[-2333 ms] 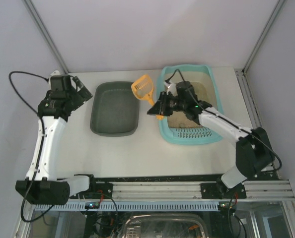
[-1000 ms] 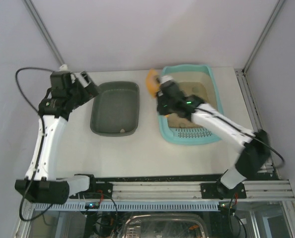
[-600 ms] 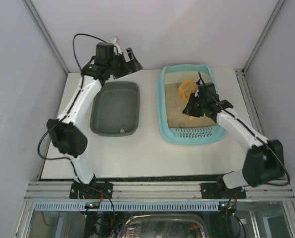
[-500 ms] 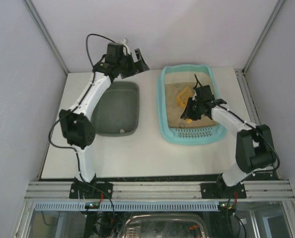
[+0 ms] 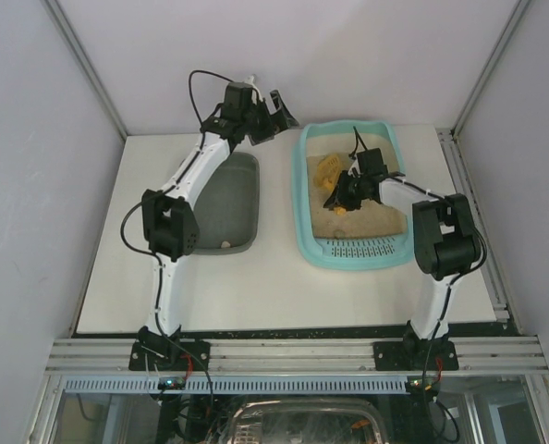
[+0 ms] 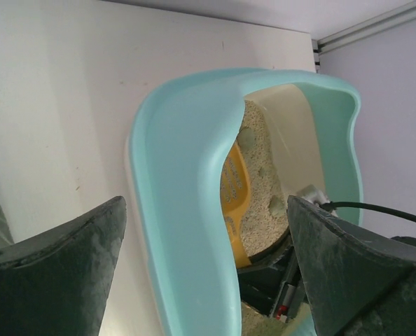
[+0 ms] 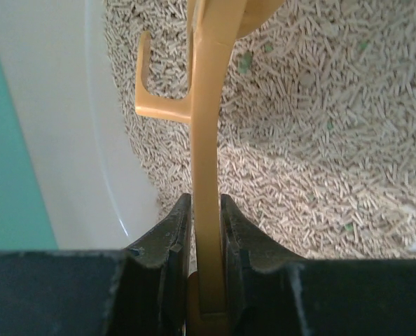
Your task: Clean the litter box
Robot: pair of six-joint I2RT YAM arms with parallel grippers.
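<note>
The litter box (image 5: pixel 301 199) is a light-teal tray at the table's right, filled with beige pellet litter. A yellow scoop (image 5: pixel 328 169) lies with its head on the litter near the far left corner. My right gripper (image 5: pixel 341 196) is inside the box, shut on the scoop's handle (image 7: pixel 208 105), which runs straight out between the fingers (image 7: pixel 171 231). Greenish clumps (image 7: pixel 244 63) sit in the litter beside the handle. My left gripper (image 5: pixel 284 109) hangs open above the box's far left corner. Its wrist view looks down on the rim (image 6: pixel 187 175) and the scoop (image 6: pixel 234 185).
A dark grey-green tub (image 5: pixel 242 242) stands left of the litter box, partly covered by the left arm, with a small pale lump (image 5: pixel 225 244) at its near end. The perforated strip (image 5: pixel 362 248) is at the box's near end. Walls close in behind.
The right gripper carried the scoop from above the litter box's left rim into the box and down onto the litter. The left arm swung from the far left to the box's far corner.
</note>
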